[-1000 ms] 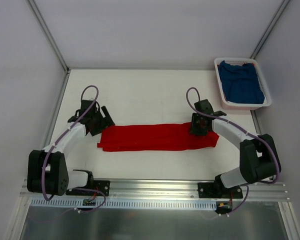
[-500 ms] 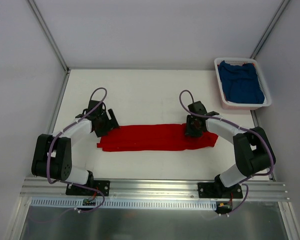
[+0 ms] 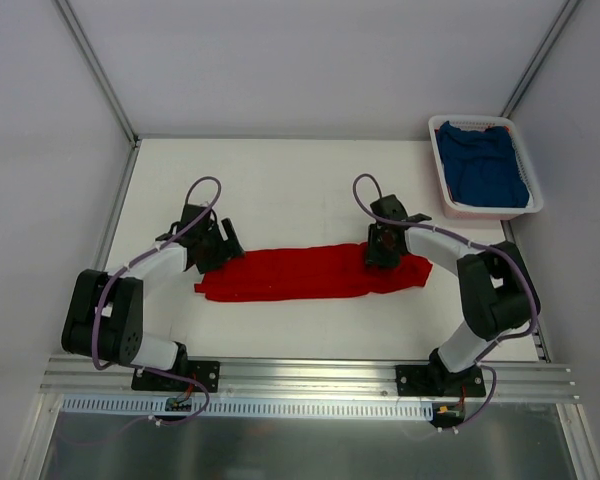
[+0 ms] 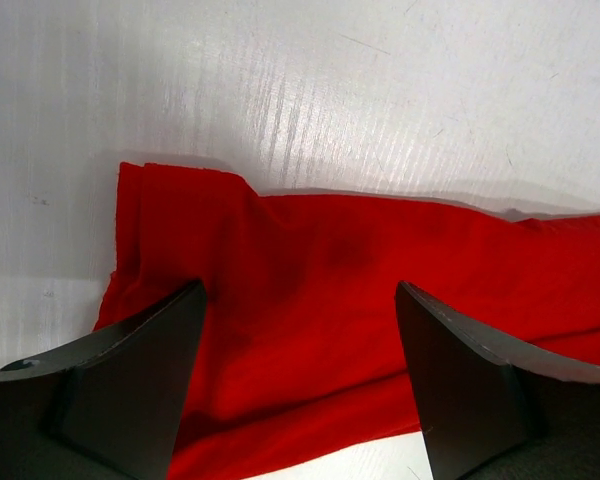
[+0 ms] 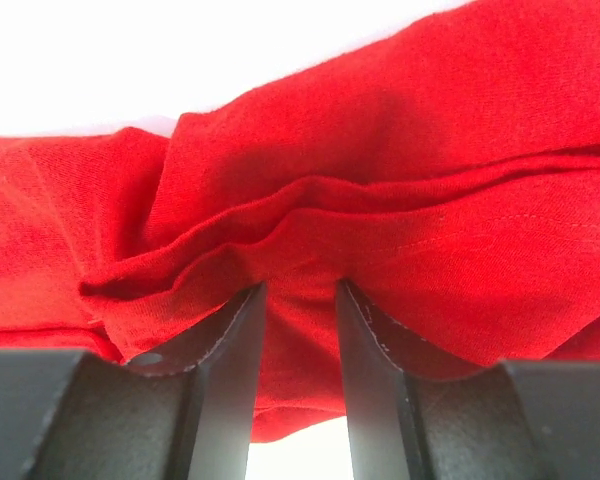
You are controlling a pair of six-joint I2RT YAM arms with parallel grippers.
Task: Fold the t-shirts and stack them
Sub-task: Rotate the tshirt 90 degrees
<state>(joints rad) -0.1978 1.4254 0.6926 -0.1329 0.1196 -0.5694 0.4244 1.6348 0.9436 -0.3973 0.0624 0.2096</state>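
The red t-shirt lies as a strip across mid-desk, 9 to 3 o'clock. The right gripper, pressing on its 3 o'clock end, has dragged it inward. The left gripper, spread, has neared the 9 o'clock end, so a crosswise fold is likely starting. The blue t-shirt waits at 2 o'clock.

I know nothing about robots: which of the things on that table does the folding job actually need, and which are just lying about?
Part of the job:
red t-shirt, laid out in a long strip
blue t-shirt, waiting at the far right

Just there:
white basket, holding the blue one
table
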